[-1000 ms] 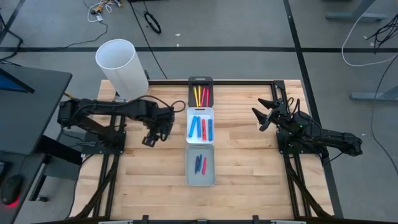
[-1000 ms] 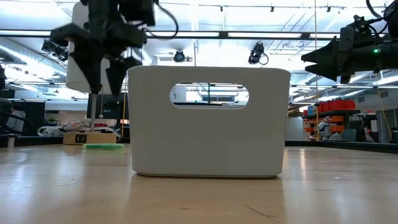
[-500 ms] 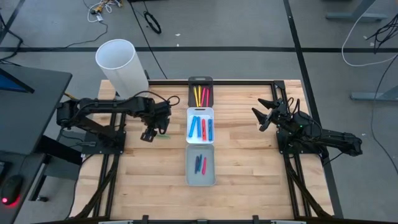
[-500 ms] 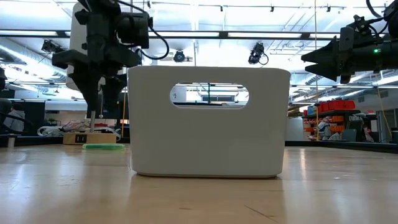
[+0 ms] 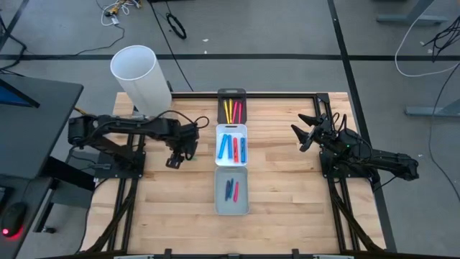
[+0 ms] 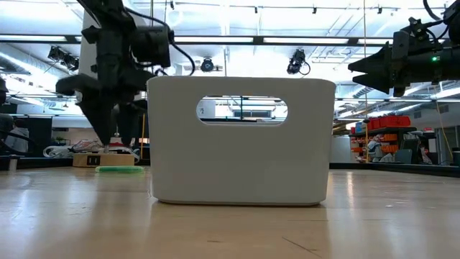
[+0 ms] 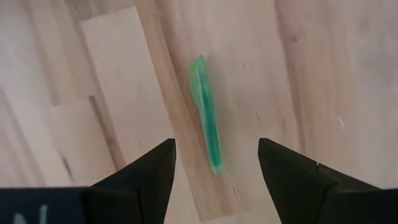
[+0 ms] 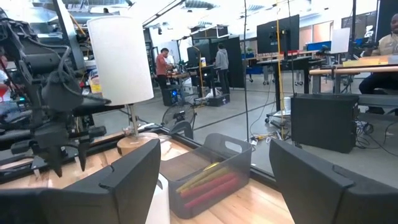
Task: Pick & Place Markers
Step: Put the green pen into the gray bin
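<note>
A green marker (image 7: 205, 112) lies flat on the bare wood to the left of the trays, and it also shows in the low view (image 6: 111, 169). My left gripper (image 5: 175, 160) hangs just above it, pointing down and open. Its two fingers (image 7: 146, 177) stand on either side of the marker's near end without touching it. Other markers lie in three trays in a row: yellow and red in the black tray (image 5: 231, 94), blue and red in the white tray (image 5: 231, 128), purple and red in the grey tray (image 5: 231, 208). My right gripper (image 5: 305, 133) waits open at the right, raised and level.
A tall white cylinder (image 5: 140, 79) stands at the table's far left corner, behind my left arm. The grey tray's wall (image 6: 241, 140) fills the middle of the low view. People stand in the room beyond the table (image 8: 165, 65). Bare wood lies to the left and right of the tray row.
My left gripper has come down toward the green marker and its fingers have stayed equally far apart. The marker has not moved. My right arm has kept still.
</note>
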Robot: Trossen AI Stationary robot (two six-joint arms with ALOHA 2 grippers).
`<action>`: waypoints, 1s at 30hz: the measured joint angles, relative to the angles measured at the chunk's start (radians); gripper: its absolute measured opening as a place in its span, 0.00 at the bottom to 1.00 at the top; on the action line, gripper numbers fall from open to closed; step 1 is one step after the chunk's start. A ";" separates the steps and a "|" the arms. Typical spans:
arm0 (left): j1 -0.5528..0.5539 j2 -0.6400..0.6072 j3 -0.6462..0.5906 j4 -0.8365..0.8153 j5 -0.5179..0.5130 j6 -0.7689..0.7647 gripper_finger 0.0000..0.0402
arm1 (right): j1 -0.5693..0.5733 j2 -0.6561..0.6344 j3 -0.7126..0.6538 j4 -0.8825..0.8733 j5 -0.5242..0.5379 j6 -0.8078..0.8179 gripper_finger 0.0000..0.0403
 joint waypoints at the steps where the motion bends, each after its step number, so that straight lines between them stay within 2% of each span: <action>1: 0.000 0.014 -0.002 0.007 -0.001 0.000 0.58 | 0.000 0.000 0.000 0.000 0.000 0.000 0.75; 9: 0.016 0.122 -0.002 0.038 0.001 -0.027 0.58 | 0.000 0.000 0.000 0.000 0.000 0.000 0.75; 17: 0.016 0.186 -0.002 0.084 0.049 -0.064 0.58 | 0.000 0.000 0.000 0.001 0.000 0.000 0.75; 23: 0.014 0.209 -0.003 0.099 0.038 -0.080 0.58 | 0.000 0.000 0.000 0.000 0.000 0.000 0.75; 26: 0.014 0.212 -0.011 0.109 0.030 -0.097 0.52 | 0.000 0.000 0.000 0.000 0.000 0.000 0.75; 30: 0.011 0.212 -0.030 0.127 0.015 -0.116 0.37 | 0.000 0.000 0.000 0.000 0.000 0.000 0.75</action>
